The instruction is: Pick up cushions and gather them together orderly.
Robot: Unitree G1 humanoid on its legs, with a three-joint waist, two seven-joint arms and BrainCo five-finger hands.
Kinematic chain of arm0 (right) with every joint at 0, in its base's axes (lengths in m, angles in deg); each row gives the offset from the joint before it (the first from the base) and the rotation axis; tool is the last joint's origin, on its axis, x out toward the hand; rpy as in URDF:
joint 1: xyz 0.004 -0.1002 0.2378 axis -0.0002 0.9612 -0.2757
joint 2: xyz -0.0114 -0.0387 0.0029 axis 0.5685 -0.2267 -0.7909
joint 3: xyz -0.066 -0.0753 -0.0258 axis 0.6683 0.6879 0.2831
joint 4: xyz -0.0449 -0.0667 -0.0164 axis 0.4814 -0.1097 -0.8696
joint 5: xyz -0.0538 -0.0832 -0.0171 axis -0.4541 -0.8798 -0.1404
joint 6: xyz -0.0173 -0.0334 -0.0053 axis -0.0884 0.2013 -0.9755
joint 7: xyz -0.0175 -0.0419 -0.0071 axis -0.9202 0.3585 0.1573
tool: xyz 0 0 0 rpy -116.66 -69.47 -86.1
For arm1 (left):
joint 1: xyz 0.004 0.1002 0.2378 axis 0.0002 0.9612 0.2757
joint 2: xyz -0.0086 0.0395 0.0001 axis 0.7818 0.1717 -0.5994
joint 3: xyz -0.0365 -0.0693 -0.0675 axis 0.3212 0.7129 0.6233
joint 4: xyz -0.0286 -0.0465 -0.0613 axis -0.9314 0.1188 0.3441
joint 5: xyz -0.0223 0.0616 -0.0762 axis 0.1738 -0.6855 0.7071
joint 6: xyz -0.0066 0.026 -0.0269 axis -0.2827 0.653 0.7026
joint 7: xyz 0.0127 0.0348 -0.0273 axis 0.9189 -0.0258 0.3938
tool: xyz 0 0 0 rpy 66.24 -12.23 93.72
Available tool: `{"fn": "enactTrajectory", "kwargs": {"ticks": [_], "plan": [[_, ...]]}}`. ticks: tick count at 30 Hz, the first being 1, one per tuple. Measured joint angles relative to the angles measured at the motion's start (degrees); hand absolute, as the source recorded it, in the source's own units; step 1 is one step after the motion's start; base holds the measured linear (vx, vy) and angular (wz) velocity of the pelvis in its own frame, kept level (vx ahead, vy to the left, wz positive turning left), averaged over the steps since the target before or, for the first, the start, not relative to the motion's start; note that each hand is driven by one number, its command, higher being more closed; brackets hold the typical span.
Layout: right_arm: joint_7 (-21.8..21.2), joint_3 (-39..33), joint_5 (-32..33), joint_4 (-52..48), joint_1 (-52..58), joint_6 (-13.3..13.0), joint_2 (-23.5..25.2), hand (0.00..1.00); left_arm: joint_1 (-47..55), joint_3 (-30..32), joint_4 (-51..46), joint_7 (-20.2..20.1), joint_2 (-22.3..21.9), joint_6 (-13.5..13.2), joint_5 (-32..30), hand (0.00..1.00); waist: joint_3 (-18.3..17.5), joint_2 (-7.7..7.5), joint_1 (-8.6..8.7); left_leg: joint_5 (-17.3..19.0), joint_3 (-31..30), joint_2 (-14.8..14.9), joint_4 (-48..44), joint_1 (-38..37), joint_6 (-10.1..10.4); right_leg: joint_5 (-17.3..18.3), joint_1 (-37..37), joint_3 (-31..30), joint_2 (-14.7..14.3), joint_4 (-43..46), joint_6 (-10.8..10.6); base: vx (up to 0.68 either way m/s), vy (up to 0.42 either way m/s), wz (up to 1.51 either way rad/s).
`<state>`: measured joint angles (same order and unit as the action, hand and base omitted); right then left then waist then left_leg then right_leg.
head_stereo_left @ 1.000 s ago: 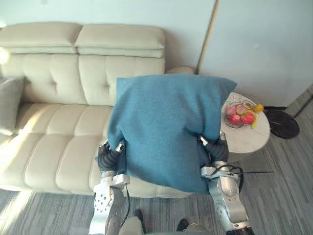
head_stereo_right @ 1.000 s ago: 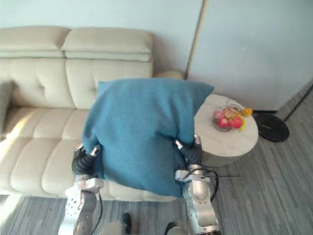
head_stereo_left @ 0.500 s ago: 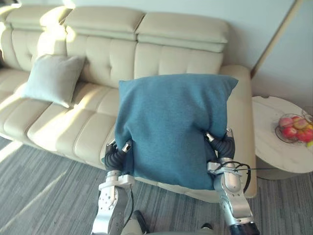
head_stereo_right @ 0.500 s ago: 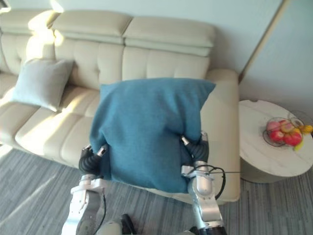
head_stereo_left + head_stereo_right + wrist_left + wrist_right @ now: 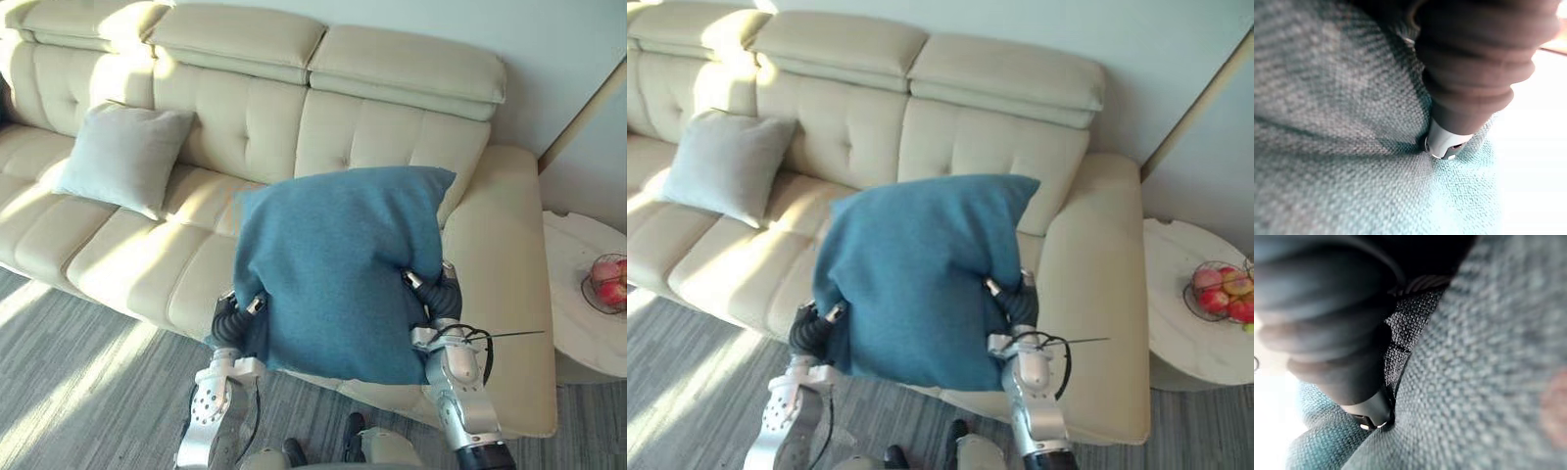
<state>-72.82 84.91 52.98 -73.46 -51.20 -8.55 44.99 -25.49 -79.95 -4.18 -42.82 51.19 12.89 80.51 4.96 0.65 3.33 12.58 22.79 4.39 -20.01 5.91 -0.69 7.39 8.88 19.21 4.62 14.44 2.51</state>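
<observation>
Blue cushion [image 5: 338,264] held between left hand [image 5: 227,331] and right hand [image 5: 439,299]; bowl [image 5: 1189,297] holds fruit [image 5: 1218,300].

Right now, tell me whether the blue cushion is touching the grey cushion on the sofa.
Apart. The left eye view shows the blue cushion well clear of the grey cushion, with a stretch of bare sofa between them.

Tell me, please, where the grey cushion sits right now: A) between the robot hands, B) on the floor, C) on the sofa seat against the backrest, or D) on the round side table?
C: the grey cushion leans against the sofa backrest, while the blue cushion is the one held up in front.
</observation>
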Motion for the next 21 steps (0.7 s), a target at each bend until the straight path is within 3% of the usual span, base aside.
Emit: {"fn": "enactTrajectory", "kwargs": {"ticks": [1, 3, 4, 5, 6, 7, 9, 10, 11, 12, 13, 14, 16, 21], "plan": [[0.01, -0.05, 0.1, -0.55, 0.48, 0.03, -0.16, 1.0, 0.05, -0.2, 0.0, -0.21, -0.05, 0.03, 0.04, 1.0, 0.01, -0.01, -0.01, 0.0, 0.02, 0.26, -1.89, 0.11, 0.0, 0.13, -1.07, 0.25, 0.1, -0.49, -0.2, 0.23, 0.01, 0.23], [0.0, -0.1, 0.09, -9.8, 5.26, 0.11, -0.17, 1.0, 1.88, -0.29, -1.94, -1.83, -0.53, 0.01, 0.45, 1.0, 0.38, 1.23, -0.44, -0.89, 0.65, 4.57, -19.6, 3.54, 0.6, 1.23, -7.5, 0.71, -0.53, -3.51, -1.14, 0.21, 0.032, 0.09], [-0.01, 0.05, 0.09, -11.67, 6.04, 0.08, -0.16, 1.0, 2.59, -0.28, -2.91, -2.06, -0.61, 0.0, 0.56, 1.0, 0.33, 1.54, -0.55, -1.85, 0.74, 5.7, -23.15, 4.61, 0.65, 1.38, -8.46, 0.47, -0.72, -4.13, -1.08, 0.25, 0.128, -0.4], [-0.24, 0.31, 0.09, -16.64, 7.34, -0.42, -0.07, 1.0, 4.99, -0.28, -6.69, -2.62, -0.85, -0.18, 1.0, 1.0, 0.37, 1.23, -1.97, -3.86, 0.76, 8.65, -32.36, 8.81, 0.41, 1.94, -10.3, -2.3, -0.59, -5.64, -1.08, 0.22, 0.15, -0.56], [-0.25, 0.26, 0.09, -17.79, 7.45, -0.69, -0.04, 1.0, 5.36, -0.28, -7.57, -3.05, -1.08, -0.34, 1.0, 1.0, 0.18, 1.45, -2.68, -2.06, 0.04, 9.22, -32.62, 9.72, 0.23, 1.95, -10.29, -3.38, -0.56, -5.77, -1.1, 0.26, 0.204, -0.89], [-0.28, 0.27, 0.09, -18.95, 7.25, -1.79, 0.29, 1.0, 5.4, -0.28, -8.7, -3.46, -1.35, -0.78, 0.99, 1.0, 0.17, 1.46, -3.5, 1.32, -2.29, 9.59, -30.49, 10.98, 0.52, 2.08, -10.17, -5.59, -0.1, -5.77, -1.38, 0.17, 0.143, -0.68], [-0.32, 0.27, 0.06, -19.21, 7.1, -2.34, 1.0, 1.0, 5.44, -0.09, -9.01, -3.58, -1.86, -1.26, 0.98, 1.0, 0.23, 1.09, -3.92, 3.6, -5.18, 9.36, -24.91, 11.56, 1.16, 2.15, -10.21, -7.59, 1.1, -5.53, -2.02, 0.2, 0.223, -0.69], [-0.32, 0.27, 0.05, -19.1, 7.2, -2.33, 1.79, 1.0, 5.6, 0.25, -9.1, -3.64, -2.54, -1.24, 0.92, 1.0, 0.26, 0.77, -3.8, 2.66, -10.89, 7.65, -11.89, 10.75, 2.45, 2.83, -10.15, -10.26, 3.24, -4.5, -4.51, 0.2, 0.286, -0.69], [-0.32, 0.27, 0.05, -19.05, 7.26, -2.31, 1.8, 1.0, 5.72, 0.27, -9.1, -3.64, -2.67, -1.23, 0.92, 1.0, 0.21, 0.86, -3.8, 1.5, -12.25, 7.48, -8.1, 10.26, 2.73, 3.06, -10.15, -10.87, 3.52, -4.33, -5.08, 0.21, 0.359, -0.9], [-0.32, 0.27, -0.02, -18.9, 7.34, -2.23, 1.34, 1.0, 6.52, 0.24, -9.22, -3.64, -3.55, -1.23, 0.88, 1.0, -0.47, 2.99, -3.84, -7.22, -16.51, 8.17, 1.33, 7.88, 7.42, 4.07, -10.02, -12.96, 2.79, -3.83, -8.06, 0.24, 0.427, -0.68], [-0.31, 0.39, -0.6, -16.18, 7.91, -2.03, 2.51, 1.0, 6.91, 0.42, -8.51, -3.59, -2.56, -1.0, 0.89, 1.0, -0.85, 0.79, -3.21, -6.07, -15.89, 6.28, 0.77, 6.56, 8.76, 3.95, -9.88, -15.07, 4.73, -4.34, -9.04, 0.2, 0.353, -0.63], [-0.31, 0.39, -0.69, -15.69, 8.25, -2.04, 2.91, 1.0, 6.96, 0.42, -8.53, -3.59, -2.27, -1.01, 0.88, 1.0, -1.09, -0.01, -3.07, -5.89, -15.43, 5.82, 1.03, 6.4, 8.45, 3.78, -9.78, -15.18, 5.14, -4.62, -8.93, 0.18, 0.268, -0.35], [-0.31, 0.44, -1.06, -14.14, 8.65, -1.75, 4.55, 1.0, 7.27, 0.44, -8.51, -3.59, -1.1, -0.69, 0.89, 1.0, -1.46, -3.02, -3.03, -5.0, -12.77, 4.18, 1.03, 5.78, 7.01, 3.32, -9.23, -16.69, 6.83, -4.92, -8.6, 0.14, 0.179, -0.29], [-0.35, 0.22, -1.21, -9.2, 8.25, -1.72, 4.31, 1.0, 8.17, 0.28, -7.96, -3.59, -0.02, -0.48, 0.25, 1.0, -2.52, -3.15, -2.87, -5.86, -11.97, 2.87, 4.83, 3.56, 7.25, 2.4, -8.91, -18.23, 7.15, -6.07, -8.9, 0.05, 0.064, -0.17]]}}
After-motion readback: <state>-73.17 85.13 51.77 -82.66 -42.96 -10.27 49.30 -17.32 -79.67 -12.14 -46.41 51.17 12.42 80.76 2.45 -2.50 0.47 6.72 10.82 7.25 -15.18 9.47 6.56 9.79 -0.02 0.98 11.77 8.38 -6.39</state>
